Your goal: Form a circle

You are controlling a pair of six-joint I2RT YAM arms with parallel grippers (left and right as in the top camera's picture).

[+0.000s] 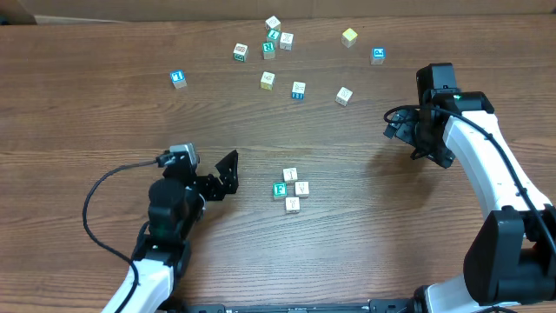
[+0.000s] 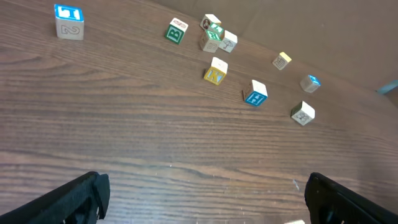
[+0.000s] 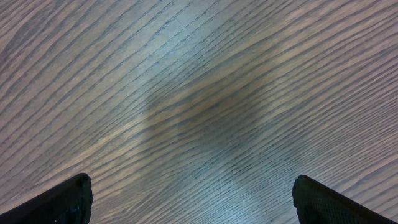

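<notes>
The circle (image 1: 292, 189) is only a tight knot of four small cubes near the middle of the worktop (image 1: 95, 122), one of them the green-faced cube (image 1: 280, 189) on its left side. The left tool (image 1: 228, 174) sits just beside that knot with its jaws spread wide and nothing between them. The right tool (image 3: 193, 205) is well off to the right, also wide and empty, looking down at bare wood.

From where I stand, the worry is the left arm: any swing to the right could clip the green-faced cube and scatter the lot. The loose cubes (image 1: 298, 89) lie along the far side, and a few of them are bunched so closely (image 1: 276, 39) that wide jaws closing on one might drag a neighbour or spin the cube askew. Bringing a new piece in could also nudge the ones already placed, since they touch or nearly touch. A black cable (image 1: 91, 204) loops on the wood by the left arm and might snag.

The worktop is dark brown wood grain, smooth, with a soft sheen under the right arm. Beyond its far edge I can see only a pale tan strip (image 1: 174, 9); the rest of the room is out of sight
</notes>
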